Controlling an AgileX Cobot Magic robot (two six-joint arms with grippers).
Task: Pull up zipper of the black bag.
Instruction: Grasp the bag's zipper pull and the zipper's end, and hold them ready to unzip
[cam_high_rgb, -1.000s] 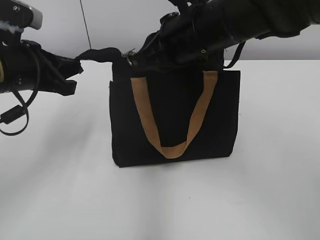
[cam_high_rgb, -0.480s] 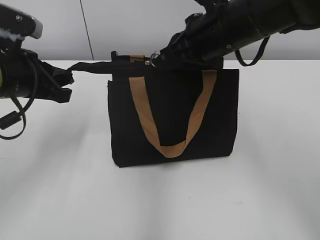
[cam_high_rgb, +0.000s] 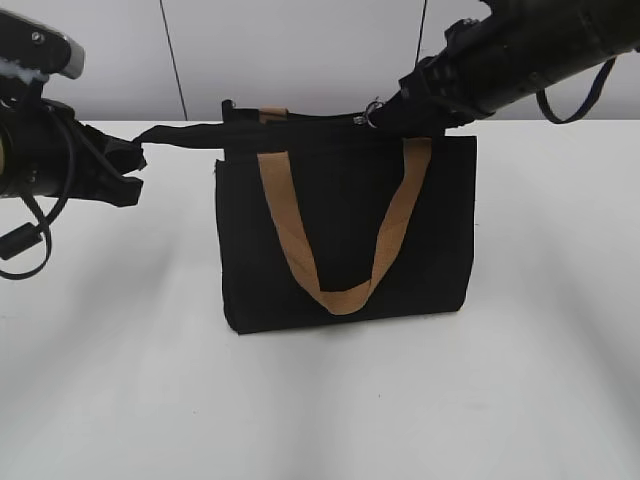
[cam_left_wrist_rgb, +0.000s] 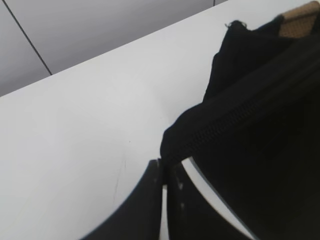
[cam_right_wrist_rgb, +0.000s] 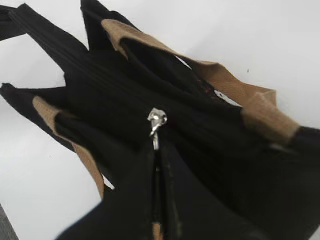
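The black bag stands upright on the white table, tan strap handle hanging down its front. My right gripper is above the bag's top right and is shut on the zipper's silver pull tab. In the right wrist view the zipper sticks out from between the shut jaws over the bag's top. My left gripper at the left is shut on the black fabric end tab of the zip line, stretched taut. In the left wrist view the jaws pinch that tab.
The white table spreads in front of and around the bag. A pale wall stands behind. The tan rear handle lies over the bag's far side in the right wrist view.
My right gripper has moved to the right along the bag's top with the zipper pull in it, from near the left corner to near the right handle. The left gripper pulled the end tab taut and holds.
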